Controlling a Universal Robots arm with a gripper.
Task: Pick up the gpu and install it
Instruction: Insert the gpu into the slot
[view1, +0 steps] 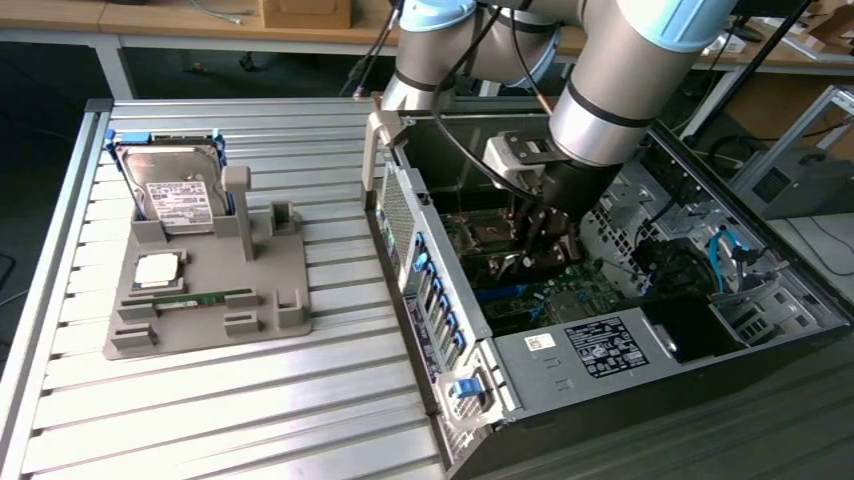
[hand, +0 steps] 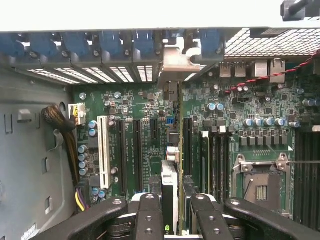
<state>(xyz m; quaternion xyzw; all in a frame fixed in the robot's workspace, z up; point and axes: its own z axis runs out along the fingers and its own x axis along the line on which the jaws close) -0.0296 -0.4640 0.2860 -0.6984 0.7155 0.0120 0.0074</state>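
One gripper (hand: 172, 212) sat nearest the wrist camera, its two black fingers (hand: 150, 215) clamped on the top edge of the gpu (hand: 173, 165), which stood on edge between them. The card ran away from the camera toward the case's rear wall, its silvery metal bracket (hand: 176, 62) touching the row of blue slot clips (hand: 107, 42); I counted about six of those clips. The card stood over the green motherboard (hand: 140, 115), among the long expansion slots, of which one was white (hand: 105, 150) and several were black. Whether the card was fully seated could not be told. One empty processor socket (hand: 262, 182) lay beside the gpu, and a bundle of cables (hand: 62, 130) lay on the other side of the slots.

In the exterior view, the one arm (view1: 614, 90) reached down into the open computer case (view1: 534, 400), with the gripper deep among the boards. Further off, toward the exterior view's left and well apart from the case, one grey holder tray (view1: 214, 320) rested on the slatted table (view1: 200, 420). It held one silver hard drive (view1: 174, 190) standing tilted in a blue frame, one processor chip (view1: 158, 268) lying flat, and one slim green memory stick (view1: 200, 298) just beside the chip.
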